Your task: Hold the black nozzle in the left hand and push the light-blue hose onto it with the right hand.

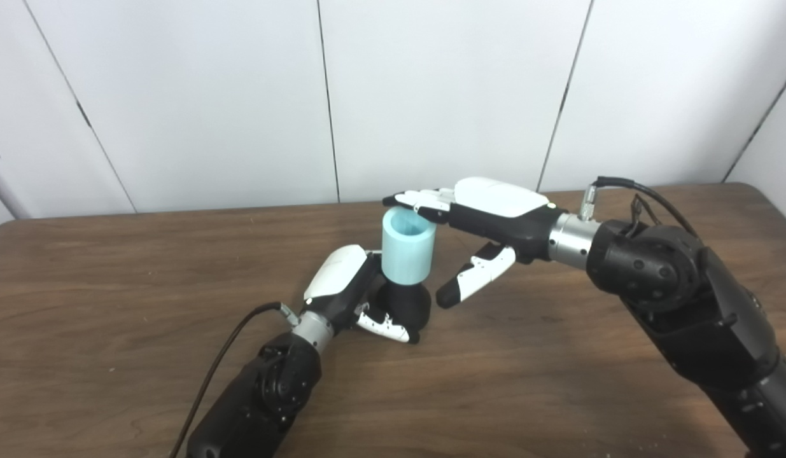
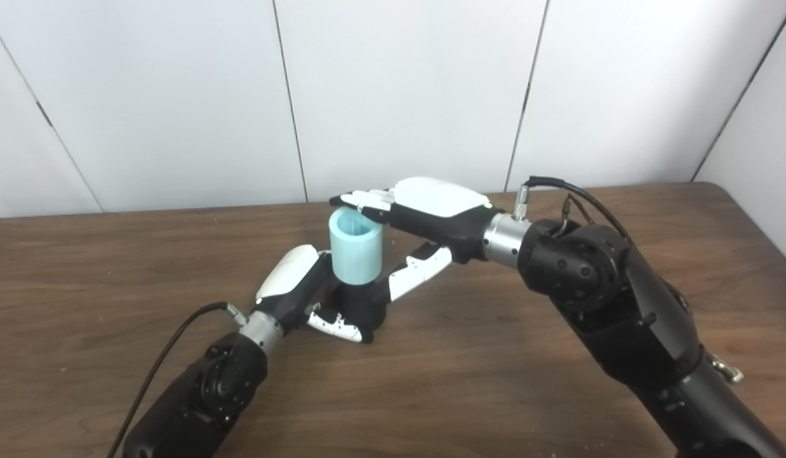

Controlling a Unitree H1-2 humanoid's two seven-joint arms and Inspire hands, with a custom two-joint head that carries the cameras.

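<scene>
Wooden counter point(image 1: 144, 356) carrying everything, white panel wall point(image 1: 431, 95) behind.

Right hand point(image 1: 494, 207) reaching in from the right, palm down, fingers point(image 1: 421, 202) pressed together and laid flat across the far-right rim of the light-blue hose point(image 1: 407, 254); thumb hanging apart below, right of the hose, not touching it as far as visible. Not pinching, more like pressing from the top.

Left hand point(image 1: 351, 289) low at centre counter, fingers point(image 1: 386, 324) curled around the base of the black nozzle point(image 1: 405, 305), gripping it upright on the surface.

Status: hose already seated on the nozzle top, standing upright, lower end covering the nozzle's neck. Depth of engagement not readable, joint hidden inside the hose. Looks like late stage, likely only final push-down or release left.

Containers: hose open at the top, bore looks empty down as far as visible; bottom of the bore in shadow, cannot tell if the nozzle tip shows inside.
</scene>
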